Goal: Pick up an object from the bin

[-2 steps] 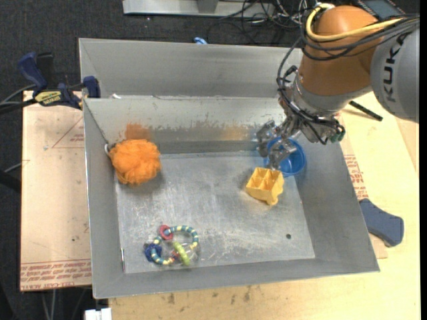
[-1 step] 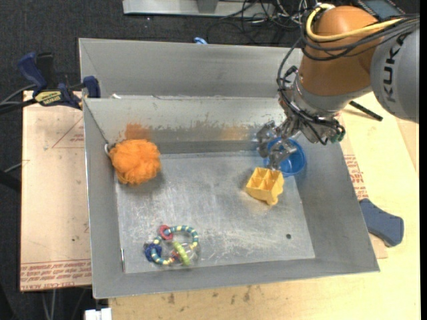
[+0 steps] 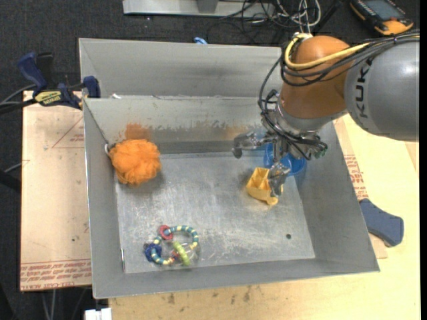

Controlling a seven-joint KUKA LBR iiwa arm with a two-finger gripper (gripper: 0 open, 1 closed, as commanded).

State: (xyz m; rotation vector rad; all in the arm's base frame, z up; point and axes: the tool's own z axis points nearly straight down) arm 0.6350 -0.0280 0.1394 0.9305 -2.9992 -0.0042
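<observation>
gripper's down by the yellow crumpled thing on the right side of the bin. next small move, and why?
Probably a small nudge toward the view's left before grasping. The gripper sits at the right edge of the yellow crumpled thing, not over its middle, and a blue thing lies close behind it. Centring first should lower the chance of catching the blue one instead.

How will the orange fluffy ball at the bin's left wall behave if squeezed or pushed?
The orange fluffy ball looks like loose yarn, so probably soft and light. It would likely squash when squeezed; being roundish, it might roll.
</observation>
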